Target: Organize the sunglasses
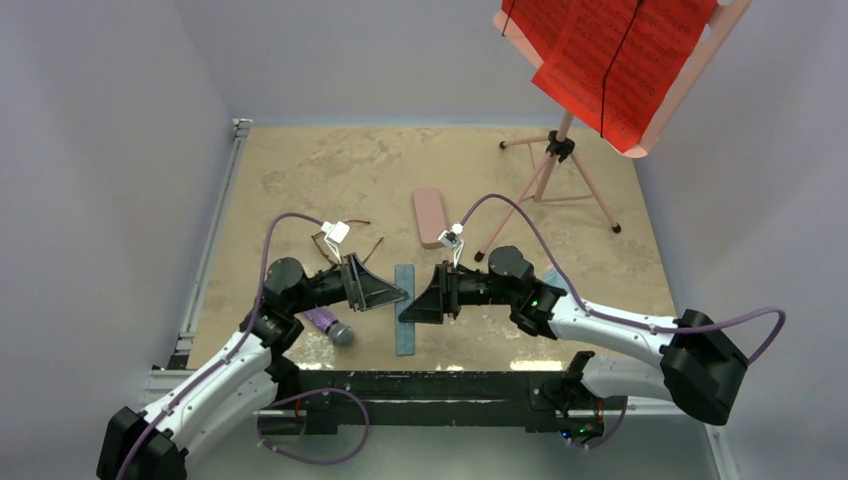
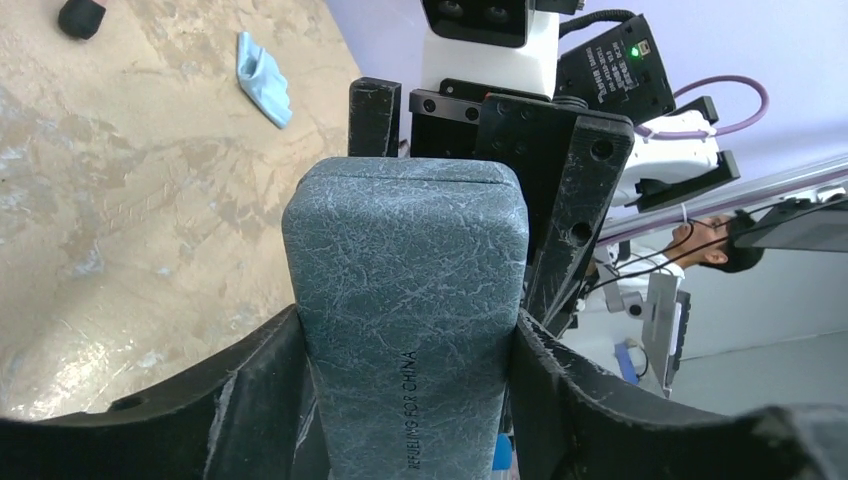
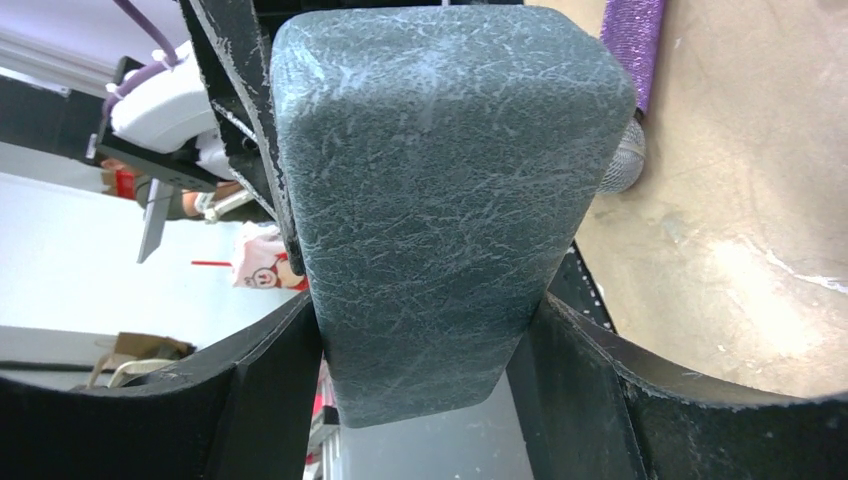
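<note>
A blue-grey case lies lengthwise between my two grippers near the front middle of the table. My left gripper is shut on it from the left. My right gripper is shut on it from the right. The left wrist view shows the case pinched between my left fingers. The right wrist view shows the case pinched in my right gripper. The dark brown sunglasses lie open behind my left wrist, partly hidden. The pink-purple sunglasses are out of view.
A pink case lies at mid-table. A purple glittery microphone lies beside my left arm. A light blue cloth lies behind my right arm. A pink music stand with red sheets stands at the back right.
</note>
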